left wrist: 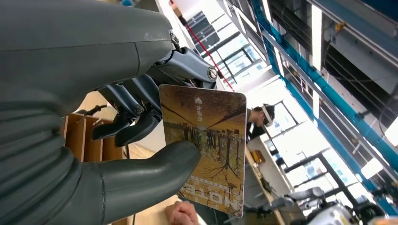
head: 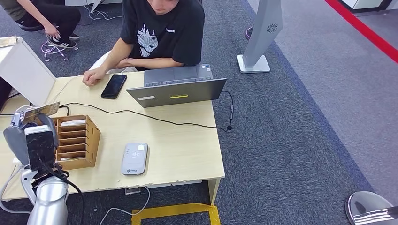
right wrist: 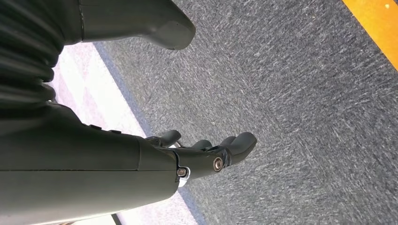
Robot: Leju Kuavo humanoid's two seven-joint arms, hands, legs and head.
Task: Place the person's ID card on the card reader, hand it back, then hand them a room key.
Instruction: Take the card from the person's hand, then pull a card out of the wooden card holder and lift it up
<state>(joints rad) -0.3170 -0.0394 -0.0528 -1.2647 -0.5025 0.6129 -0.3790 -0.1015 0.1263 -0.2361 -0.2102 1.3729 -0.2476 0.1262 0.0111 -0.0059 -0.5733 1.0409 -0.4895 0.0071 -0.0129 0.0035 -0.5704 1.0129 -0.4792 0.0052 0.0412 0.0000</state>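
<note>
Left wrist view, left hand (left wrist: 141,140) pinching room key (left wrist: 206,154) (thumb pressed on), right hand (right wrist: 206,154) fingers apart, empty

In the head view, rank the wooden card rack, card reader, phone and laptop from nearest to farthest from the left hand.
From the left hand:
1. Wooden card rack, right beside it.
2. Card reader, toward the table's near edge.
3. Phone, by the person's hand.
4. Laptop, far side.

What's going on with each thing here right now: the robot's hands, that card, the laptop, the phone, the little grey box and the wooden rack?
Left hand: raised, pinching a card between thumb and fingers.
Card: held up off the table.
Right hand: hanging over the carpet, holding nothing, fingers apart.
Laptop: open, facing the person.
Phone: flat on the table, screen dark.
Card reader: on the table, nothing on it.
Wooden rack: upright, cards in its slots.
</note>
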